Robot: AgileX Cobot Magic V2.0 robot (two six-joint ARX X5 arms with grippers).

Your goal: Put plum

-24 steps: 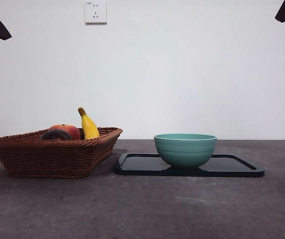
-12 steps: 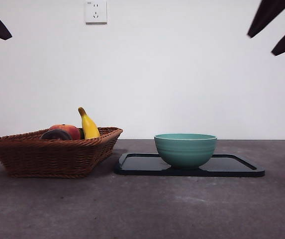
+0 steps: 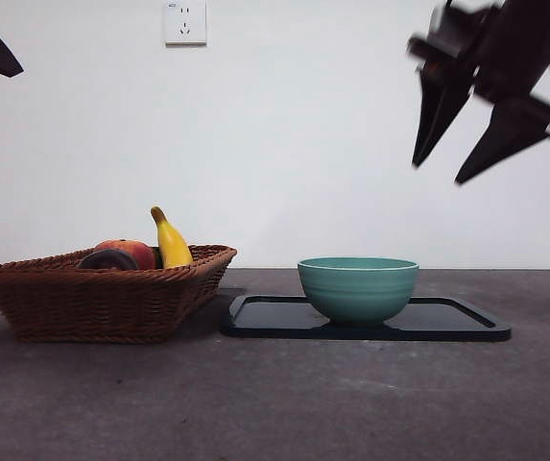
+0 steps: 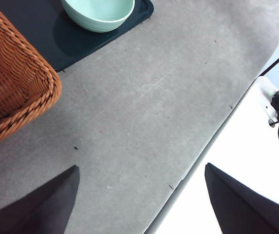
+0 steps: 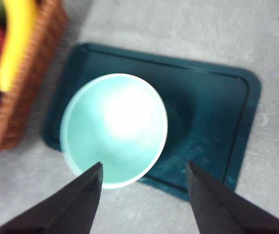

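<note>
Right claw (image 3: 444,171) empty, jaws part open, high over teal bowl (image 3: 358,287). Plum (image 3: 108,260) in basket (image 3: 97,303), well off beyond bowl. Left claw (image 4: 139,204) open, waiting.

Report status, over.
Right pincer open, high above the bowl. Left pincer open, waiting. Plum in basket. Nothing blocking.

One basket (image 3: 102,303), four fruits, one bowl (image 3: 358,288), one tray (image 3: 447,322).
</note>
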